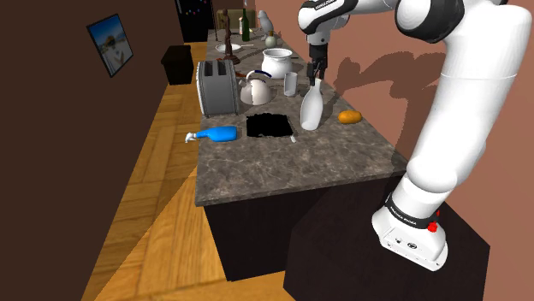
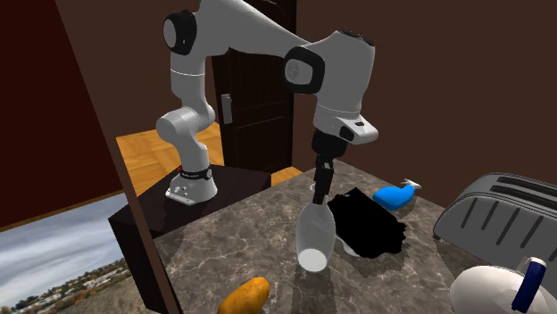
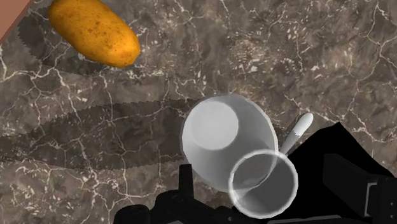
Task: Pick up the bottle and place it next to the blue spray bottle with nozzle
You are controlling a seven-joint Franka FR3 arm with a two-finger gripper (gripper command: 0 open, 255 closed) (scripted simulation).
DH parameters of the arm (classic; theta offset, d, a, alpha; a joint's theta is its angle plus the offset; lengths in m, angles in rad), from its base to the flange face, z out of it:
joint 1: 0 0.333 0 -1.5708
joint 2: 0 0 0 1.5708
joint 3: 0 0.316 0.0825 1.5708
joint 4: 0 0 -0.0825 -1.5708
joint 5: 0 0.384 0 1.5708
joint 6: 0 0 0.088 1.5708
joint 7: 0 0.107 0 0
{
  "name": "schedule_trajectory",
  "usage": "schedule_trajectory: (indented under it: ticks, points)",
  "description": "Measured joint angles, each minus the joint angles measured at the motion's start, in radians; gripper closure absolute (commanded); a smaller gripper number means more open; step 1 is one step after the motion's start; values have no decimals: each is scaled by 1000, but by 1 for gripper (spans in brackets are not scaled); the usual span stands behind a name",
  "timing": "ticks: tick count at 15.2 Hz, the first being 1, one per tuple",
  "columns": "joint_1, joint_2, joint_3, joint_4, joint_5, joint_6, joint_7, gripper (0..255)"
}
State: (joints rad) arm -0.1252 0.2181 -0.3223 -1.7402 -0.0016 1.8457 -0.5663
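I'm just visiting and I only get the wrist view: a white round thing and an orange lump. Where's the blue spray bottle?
Observer: The blue spray bottle lies on its side near the counter edge, across a black area from the white bottle.
Operator: And that white round thing?
Observer: That's the same bottle seen from above. The shoulder view shows it upright, with the gripper at its neck.

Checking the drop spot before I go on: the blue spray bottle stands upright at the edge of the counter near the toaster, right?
No: the blue spray bottle lies on its side, not upright; the shoulder view shows it. It is at the edge of the counter near the toaster.
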Motion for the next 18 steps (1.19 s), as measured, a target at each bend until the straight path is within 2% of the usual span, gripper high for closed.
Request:
schedule_trajectory:
  ticks: [4,10,11,18]
  points:
    - [-1,10,0,-41,3,51,-2,0]
    - [-1,11,1,-47,3,58,-1,0]
    - [-1,11,1,-47,3,58,-1,255]
    - [-1,11,1,-47,3,58,-1,255]
